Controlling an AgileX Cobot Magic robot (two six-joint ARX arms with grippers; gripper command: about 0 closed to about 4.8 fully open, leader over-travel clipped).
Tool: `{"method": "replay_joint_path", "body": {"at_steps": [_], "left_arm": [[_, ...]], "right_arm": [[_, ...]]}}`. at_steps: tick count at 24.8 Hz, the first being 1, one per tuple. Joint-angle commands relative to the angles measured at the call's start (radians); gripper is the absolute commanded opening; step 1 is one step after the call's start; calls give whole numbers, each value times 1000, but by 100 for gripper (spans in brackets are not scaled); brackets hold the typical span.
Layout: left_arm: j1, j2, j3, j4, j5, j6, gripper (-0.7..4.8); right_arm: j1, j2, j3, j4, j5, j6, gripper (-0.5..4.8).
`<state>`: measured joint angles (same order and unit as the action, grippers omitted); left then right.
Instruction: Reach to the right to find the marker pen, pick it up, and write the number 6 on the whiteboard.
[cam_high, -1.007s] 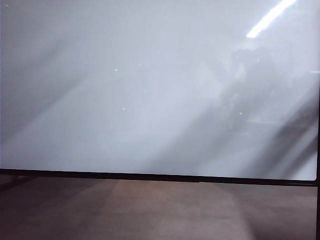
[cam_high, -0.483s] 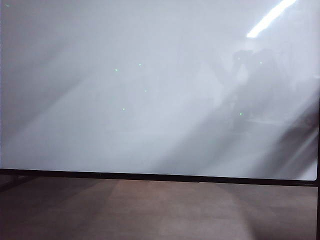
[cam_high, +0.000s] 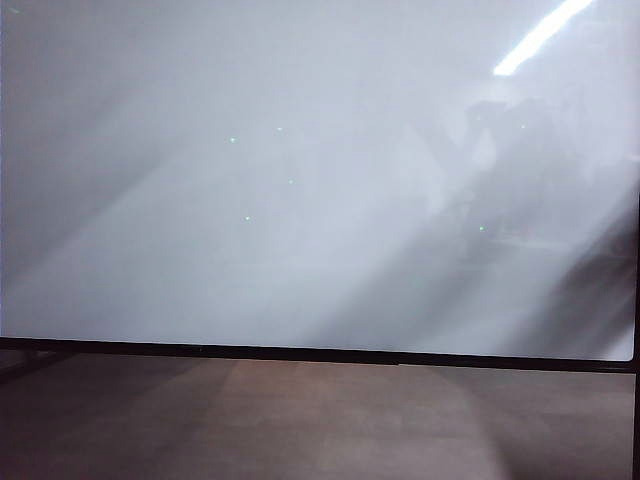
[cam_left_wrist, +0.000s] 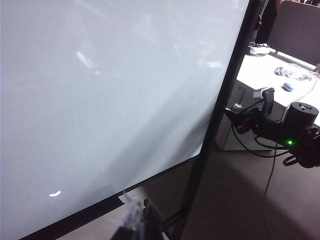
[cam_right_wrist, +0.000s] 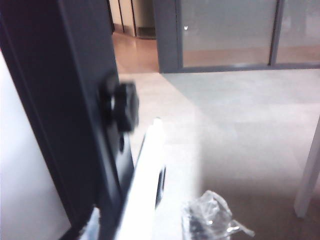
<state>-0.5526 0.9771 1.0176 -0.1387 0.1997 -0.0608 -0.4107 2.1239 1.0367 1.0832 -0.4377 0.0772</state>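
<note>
From the exterior view I see only the whiteboard (cam_high: 300, 200), glossy and bare of writing, mirroring a ceiling light; neither gripper nor the marker pen shows here. In the left wrist view the left gripper (cam_left_wrist: 140, 226) sits just below the board's black frame (cam_left_wrist: 220, 115), its fingers mostly out of shot, so I cannot tell their state. The right wrist view is blurred: the right gripper (cam_right_wrist: 170, 220) hangs beside the frame's edge and a black knob (cam_right_wrist: 122, 106), plastic-wrapped fingers (cam_right_wrist: 207, 217) partly open with a long white object between them, which may be the pen.

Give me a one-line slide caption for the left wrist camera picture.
Blank whiteboard in its black frame, seen from the left gripper, with the other arm reaching past the board's edge.
</note>
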Motion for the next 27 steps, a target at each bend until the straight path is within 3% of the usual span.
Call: {"method": "replay_joint_path", "body": {"at_steps": [1,15,17,19,21,27], "left_arm": [[-1,-2,4,13,4,0,-5],[-1,-3,4,-3,6,0,-5],[-1,-3,4,-3,6,0,-5],[-1,-3,4,-2,6,0,-5],[-1,-3,4,-2,6,0,-5],[-1,-3,4,-2,4,1,-5]], "right_arm": [[12,17,2,21,1,-3,207],[6,16,2,69,2,1,202],[6,16,2,69,2,1,162],[6,16,2,54,18,1,49],[6,16,2,50,17,1,-1],[5,8,1,51,73,2,-1]]}}
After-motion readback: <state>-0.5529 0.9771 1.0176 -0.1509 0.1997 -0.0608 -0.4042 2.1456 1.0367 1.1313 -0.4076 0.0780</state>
